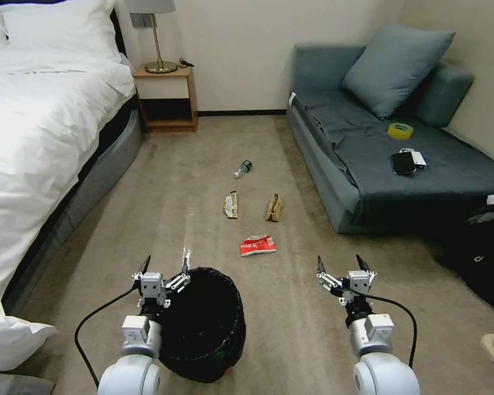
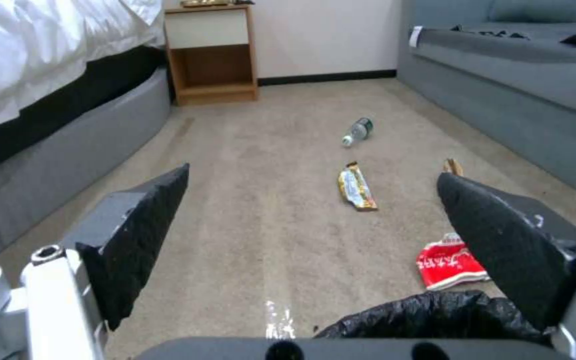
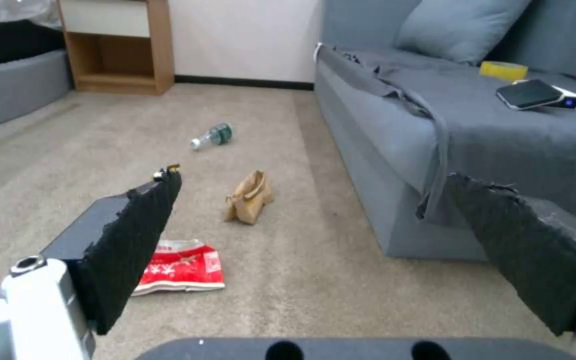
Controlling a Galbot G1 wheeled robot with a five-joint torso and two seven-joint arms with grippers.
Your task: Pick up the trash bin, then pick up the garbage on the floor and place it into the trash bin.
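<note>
You can see the trash bin [image 1: 203,321] on the carpet [image 1: 291,340] right in front of the robot, but its left side is partly hidden by the left arm, and in the left wrist view just a crinkly bit of its black bag [image 2: 435,315] pokes up. The left gripper [image 1: 164,270] hangs just above the bin's far left rim with its fingers spread wide — holding nothing. You cannot tell if one finger touches the bag. The right gripper [image 1: 341,264] hangs over bare carpet to the right of the bin, well apart from it, fingers spread wide too and empty.

The garbage lies past the bin. The red-and-white packet [image 1: 257,246] is nearest, just beyond the bin's far rim. Farther on from the bin sit the gold wrapper [image 1: 231,204] and the brown paper bag [image 1: 274,207], side by side with a gap between them. In the left wrist view the bag is mostly hidden behind a finger, and in the right wrist view the wrapper is mostly hidden the same way. The little bottle [image 1: 242,168] lies on its side, farthest from the bin — its label is too small to read.

Left of the bin runs the bed [image 1: 44,126] with white sheets. Right of the bin is the grey sofa [image 1: 379,164], with a cushion [image 1: 395,68], a yellow tape roll [image 1: 400,130] and a black phone [image 1: 403,163] on it. Far beyond the bin, a wooden nightstand [image 1: 166,99] stands by the wall with a lamp [image 1: 158,57] on top, its shade cut off. Something dark [image 1: 483,252] sits at the sofa's near end; you cannot tell what it is.
</note>
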